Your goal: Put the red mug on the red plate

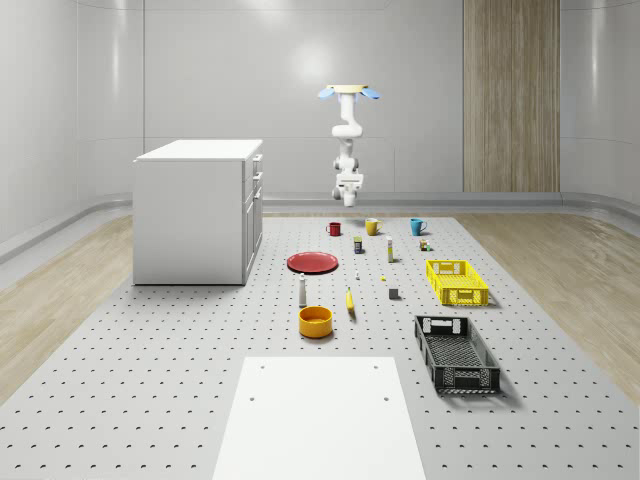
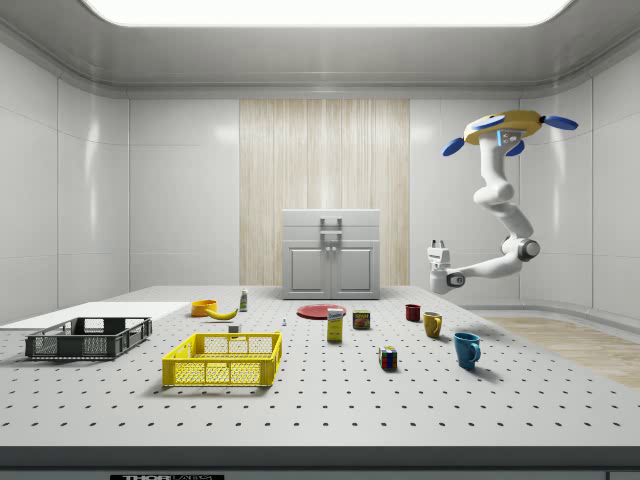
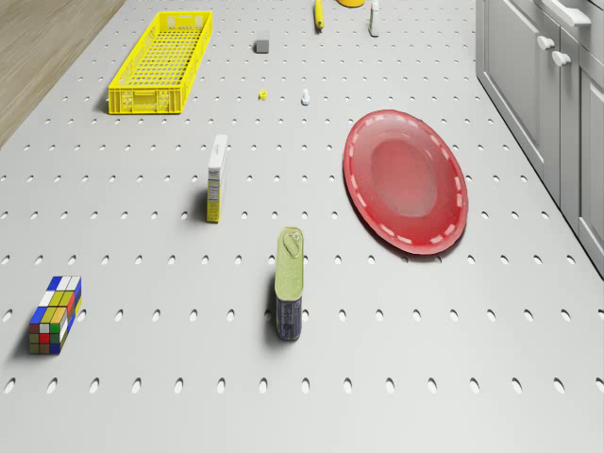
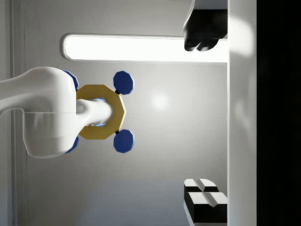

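1. High above the far end of the counter, the drone is seen hovering, with the end effector turned upward, fingers apart and empty.
2. The red mug is seen upright, apart from the red plate.
3. A descent could knock the yellow mug standing nearby.
4. The mug's handle direction cannot be judged.

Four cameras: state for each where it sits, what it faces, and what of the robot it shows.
Whole-scene: high at the table's near end, facing the hovering drone, arm, gripper.
Side: beside the table, low; drone, arm, gripper raised.
Drone: on the body, facing down at the red plate; no robot parts.
Wrist: facing up at the drone's underside; fingers apart.
Whole-scene and side share the red mug.
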Controlling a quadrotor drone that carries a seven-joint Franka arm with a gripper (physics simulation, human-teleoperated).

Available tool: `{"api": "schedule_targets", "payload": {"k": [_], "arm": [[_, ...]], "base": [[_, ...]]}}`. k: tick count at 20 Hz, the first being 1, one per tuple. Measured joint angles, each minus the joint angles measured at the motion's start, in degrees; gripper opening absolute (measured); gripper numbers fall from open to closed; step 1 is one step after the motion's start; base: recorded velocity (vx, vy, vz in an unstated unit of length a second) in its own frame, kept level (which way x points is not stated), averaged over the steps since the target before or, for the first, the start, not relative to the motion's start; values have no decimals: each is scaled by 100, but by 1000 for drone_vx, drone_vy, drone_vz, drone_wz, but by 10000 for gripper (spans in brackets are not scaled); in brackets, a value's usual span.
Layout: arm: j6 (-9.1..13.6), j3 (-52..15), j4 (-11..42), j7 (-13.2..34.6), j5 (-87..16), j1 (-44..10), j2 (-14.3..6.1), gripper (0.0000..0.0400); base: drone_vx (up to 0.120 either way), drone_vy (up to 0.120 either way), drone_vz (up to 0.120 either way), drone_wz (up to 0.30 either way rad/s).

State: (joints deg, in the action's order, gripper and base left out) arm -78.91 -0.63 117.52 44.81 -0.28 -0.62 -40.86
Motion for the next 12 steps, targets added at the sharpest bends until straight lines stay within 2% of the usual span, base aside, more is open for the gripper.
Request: {"api": "schedule_targets", "payload": {"k": [12], "arm": [[-54, -229, 45, 41, -320, -71, -39, 400]], "base": [[120, -120, 0, 0]]}}
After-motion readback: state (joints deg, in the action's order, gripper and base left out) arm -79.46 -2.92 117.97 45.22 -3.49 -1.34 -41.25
